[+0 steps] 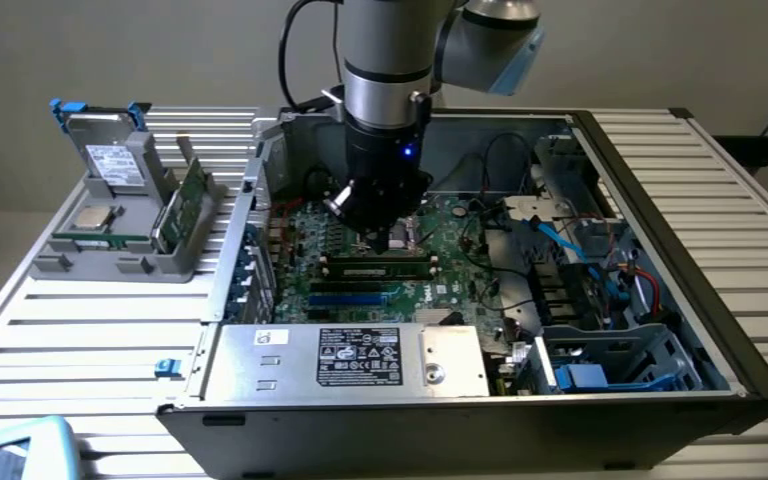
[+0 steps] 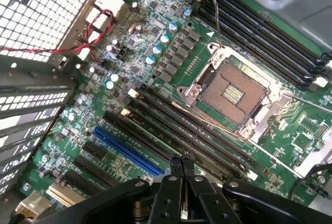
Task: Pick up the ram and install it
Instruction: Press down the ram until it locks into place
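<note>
The ram (image 1: 192, 200), a narrow green board, stands on edge in the grey holder (image 1: 115, 266) on the table at the exterior view's left, well away from the arm. My gripper (image 1: 381, 238) hangs inside the open computer case over the motherboard (image 1: 464, 255). In the wrist view my gripper (image 2: 181, 163) is shut, its two fingertips pressed together with nothing between them. It hovers over the row of long black memory slots (image 2: 187, 130) beside the open processor socket (image 2: 233, 92). In the exterior view a dark strip (image 1: 377, 266) lies along one slot; I cannot tell whether it is a stick.
The holder also carries a grey drive (image 1: 115, 165) and a square silver chip (image 1: 95, 217). The power supply box (image 1: 357, 358) fills the case's near side, and cables and a drive cage (image 1: 611, 350) crowd the exterior view's right. A blue slot (image 2: 127, 149) and red wires (image 2: 96, 29) lie near the slots.
</note>
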